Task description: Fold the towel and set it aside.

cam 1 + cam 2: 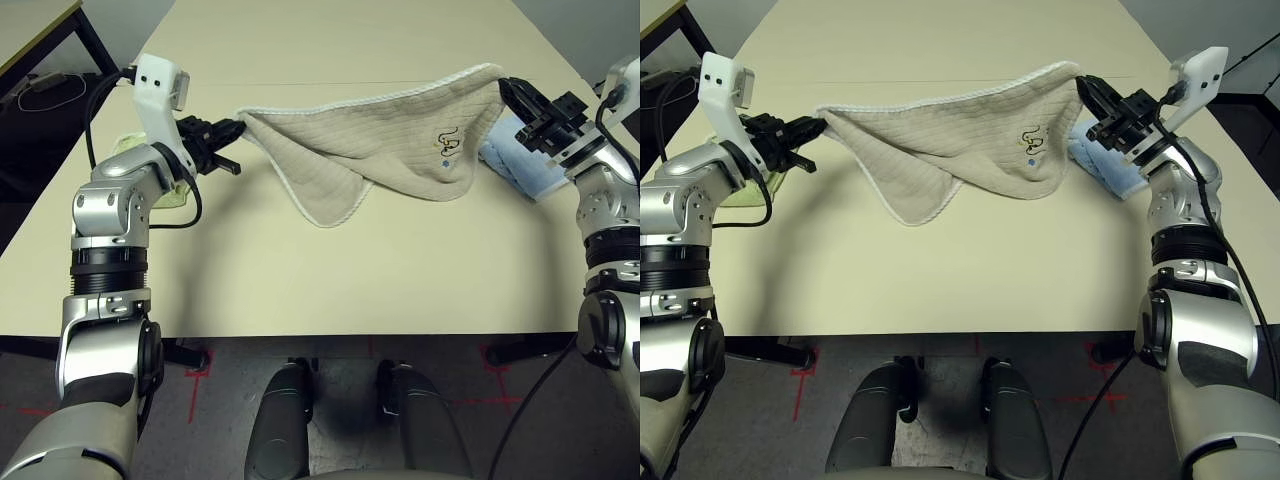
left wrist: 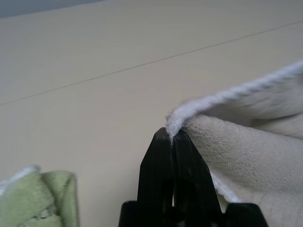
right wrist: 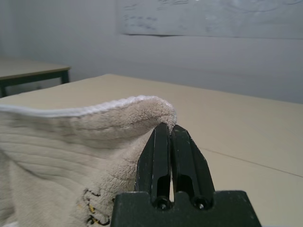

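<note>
Above tabletop (image 1: 300, 290), beige towel (image 1: 400, 135) sagging, creased

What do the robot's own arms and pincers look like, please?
Both arms are smooth silver with black ringed joints, white wrist brackets and loose black cables. The left pincer and right pincer are matte black, each with two slim, tapering fingers.

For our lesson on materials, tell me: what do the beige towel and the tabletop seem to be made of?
Beige towel: soft, matt terry cloth, probably cotton, judging by its fuzzy, ribbed surface.
Tabletop: smooth, pale, low-sheen board, perhaps laminate; its even, grainless surface suggests this.
</note>
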`<state>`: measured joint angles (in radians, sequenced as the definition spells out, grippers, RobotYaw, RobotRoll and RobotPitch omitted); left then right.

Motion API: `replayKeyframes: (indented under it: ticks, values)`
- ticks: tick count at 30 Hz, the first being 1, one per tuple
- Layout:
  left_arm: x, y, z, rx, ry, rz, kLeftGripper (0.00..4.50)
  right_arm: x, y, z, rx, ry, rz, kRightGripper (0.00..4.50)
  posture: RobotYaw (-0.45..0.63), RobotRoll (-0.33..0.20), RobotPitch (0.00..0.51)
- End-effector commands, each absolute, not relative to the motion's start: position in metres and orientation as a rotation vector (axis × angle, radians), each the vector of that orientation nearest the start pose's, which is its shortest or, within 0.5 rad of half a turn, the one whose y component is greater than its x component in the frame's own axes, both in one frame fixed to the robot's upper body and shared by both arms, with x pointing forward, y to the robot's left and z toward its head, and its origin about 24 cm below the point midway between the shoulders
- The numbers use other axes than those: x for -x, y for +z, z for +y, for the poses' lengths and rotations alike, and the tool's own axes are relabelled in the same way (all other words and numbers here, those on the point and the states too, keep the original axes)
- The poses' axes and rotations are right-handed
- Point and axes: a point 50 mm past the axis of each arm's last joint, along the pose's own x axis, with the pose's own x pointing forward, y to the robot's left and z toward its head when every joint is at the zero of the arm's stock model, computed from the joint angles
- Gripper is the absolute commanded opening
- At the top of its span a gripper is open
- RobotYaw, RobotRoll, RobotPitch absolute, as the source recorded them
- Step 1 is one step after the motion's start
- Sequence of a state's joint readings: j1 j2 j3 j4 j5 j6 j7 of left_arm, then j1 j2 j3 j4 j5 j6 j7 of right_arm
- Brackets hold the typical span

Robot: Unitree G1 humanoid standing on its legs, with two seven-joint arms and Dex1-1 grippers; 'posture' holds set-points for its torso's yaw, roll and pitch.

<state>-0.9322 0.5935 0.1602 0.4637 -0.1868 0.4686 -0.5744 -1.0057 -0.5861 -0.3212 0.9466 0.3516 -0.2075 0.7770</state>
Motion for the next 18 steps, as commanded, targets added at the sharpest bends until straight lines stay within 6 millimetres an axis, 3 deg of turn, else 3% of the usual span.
replayKeyframes:
  ticks: [1,8,12,18]
  values:
    - [-0.387,0.245,0.250,-0.211,-0.226,-0.024,0.03,-0.382,0.243,-0.285,0.066,0.229,-0.429,0.00,0.04,0.000,0.267]
    - [-0.408,0.281,0.254,-0.174,-0.024,-0.176,0.03,-0.396,0.278,-0.268,0.043,0.109,-0.527,0.00,0.05,0.000,0.298]
    - [-0.408,0.311,0.251,-0.197,0.006,-0.304,0.03,-0.395,0.296,-0.265,0.024,0.097,-0.595,0.00,0.05,0.000,0.310]
    - [-0.395,0.357,0.254,-0.198,0.042,-0.520,0.03,-0.385,0.322,-0.276,-0.006,0.094,-0.707,0.00,0.05,0.000,0.314]
